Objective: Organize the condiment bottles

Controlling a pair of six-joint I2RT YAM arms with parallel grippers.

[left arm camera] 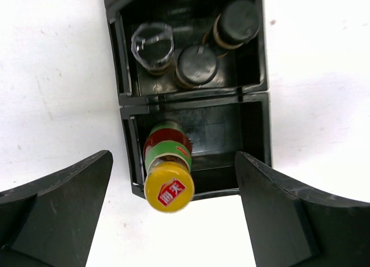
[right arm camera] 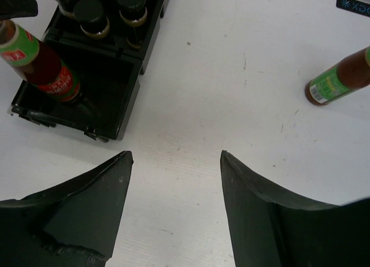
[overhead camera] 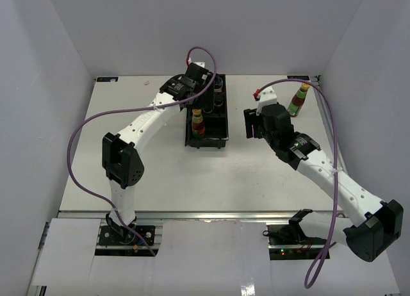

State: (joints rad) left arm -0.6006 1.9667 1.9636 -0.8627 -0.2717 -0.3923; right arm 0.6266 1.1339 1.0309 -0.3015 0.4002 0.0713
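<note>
A long black tray [overhead camera: 221, 141] lies mid-table. One red-brown sauce bottle with a green label and yellow cap [overhead camera: 198, 121] stands in its near compartment; it also shows in the left wrist view [left arm camera: 168, 186] and the right wrist view [right arm camera: 40, 62]. Three short jars [left arm camera: 196, 65] stand in the compartment behind it. A second sauce bottle [overhead camera: 297, 99] stands on the table at back right and shows in the right wrist view [right arm camera: 338, 79]. My left gripper [overhead camera: 200, 84] hangs open and empty above the tray [left arm camera: 174, 157]. My right gripper [overhead camera: 250, 124] is open and empty over bare table [right arm camera: 176, 154].
White walls enclose the table on three sides. The loose sauce bottle stands close to the right wall and back edge. Purple cables loop from both arms. The tray [right arm camera: 115, 105] lies left of the right gripper.
</note>
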